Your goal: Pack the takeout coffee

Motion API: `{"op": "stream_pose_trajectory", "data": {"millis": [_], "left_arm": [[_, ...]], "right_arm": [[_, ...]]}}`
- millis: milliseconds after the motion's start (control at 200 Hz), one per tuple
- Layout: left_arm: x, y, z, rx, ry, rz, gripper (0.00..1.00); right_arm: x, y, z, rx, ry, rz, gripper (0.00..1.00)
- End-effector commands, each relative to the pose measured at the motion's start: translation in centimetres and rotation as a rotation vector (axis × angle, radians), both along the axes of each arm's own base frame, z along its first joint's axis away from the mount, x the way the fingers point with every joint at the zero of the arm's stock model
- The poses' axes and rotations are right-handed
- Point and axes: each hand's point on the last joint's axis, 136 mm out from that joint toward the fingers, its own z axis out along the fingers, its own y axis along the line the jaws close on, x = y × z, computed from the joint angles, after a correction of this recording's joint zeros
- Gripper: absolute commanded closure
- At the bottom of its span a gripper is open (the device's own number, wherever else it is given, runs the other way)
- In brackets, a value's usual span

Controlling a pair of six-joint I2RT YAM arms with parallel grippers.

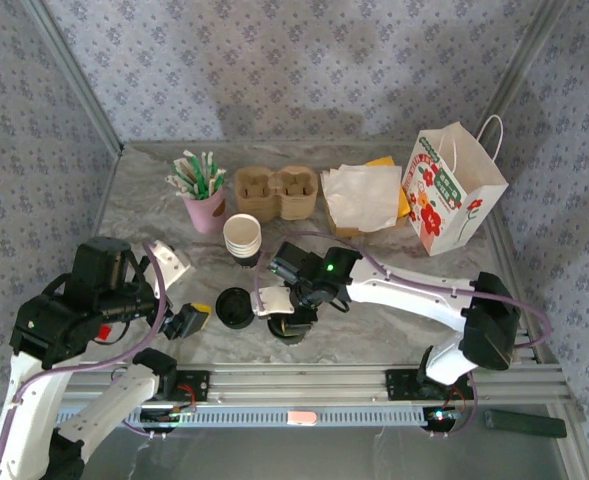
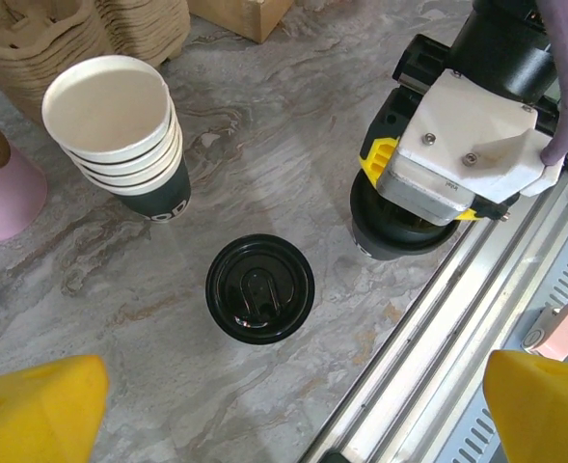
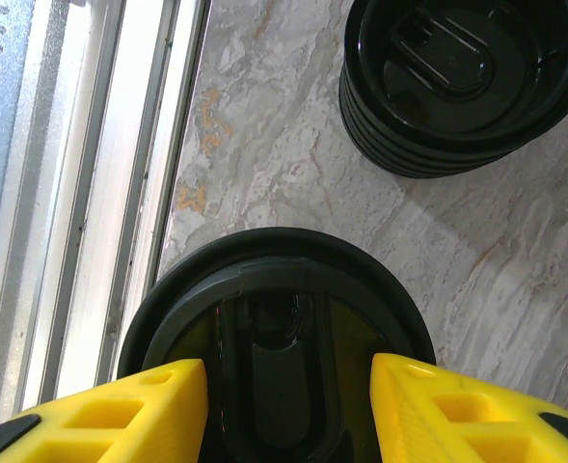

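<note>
The takeout coffee [image 3: 285, 299] is a small cup with a round black lid, standing near the front rail. It also shows in the top view as the coffee [image 1: 290, 331] and in the left wrist view as the cup [image 2: 385, 241]. My right gripper [image 3: 288, 395] hovers right over it, open, with its yellow fingers [image 3: 129, 410] above the lid on either side of the centre. From above, the right gripper [image 1: 286, 318] covers most of the cup. My left gripper [image 2: 293, 410] is open and empty, left of the cup over bare table, seen from above as the left gripper [image 1: 190, 322].
A stack of loose black lids [image 1: 236, 307] lies just left of the coffee. Behind stand stacked lidless paper cups [image 1: 242, 238], a pink cup of stirrers [image 1: 205, 205], cardboard cup carriers [image 1: 277, 192], napkins [image 1: 362, 195] and a white flowered paper bag [image 1: 449, 190]. The metal rail [image 1: 304, 380] runs along the front.
</note>
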Motion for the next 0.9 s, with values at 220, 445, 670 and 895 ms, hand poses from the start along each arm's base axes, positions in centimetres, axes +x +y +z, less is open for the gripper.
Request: {"op": "stream_pose_trajectory", "data": {"millis": [220, 445, 670, 895], "left_arm": [[0.5, 0.0, 2.3, -0.04, -0.068, 0.027, 0.0], [0.4, 0.1, 2.7, -0.048, -0.081, 0.033, 0.0], [1.1, 0.2, 3.3, -0.078, -0.117, 0.073, 0.0], [4.2, 2.2, 5.6, -0.168, -0.152, 0.365, 0.0]], "right_arm": [[0.4, -3.4, -3.8, -0.178, -0.005, -0.049, 0.5], [0.6, -4.2, -2.7, -0.168, -0.03, -0.08, 0.48], [1.1, -3.4, 0.8, -0.072, -0.053, -0.11, 0.4], [2.5, -1.6, 7.2, 0.15, -0.058, -0.24, 0.36]]}}
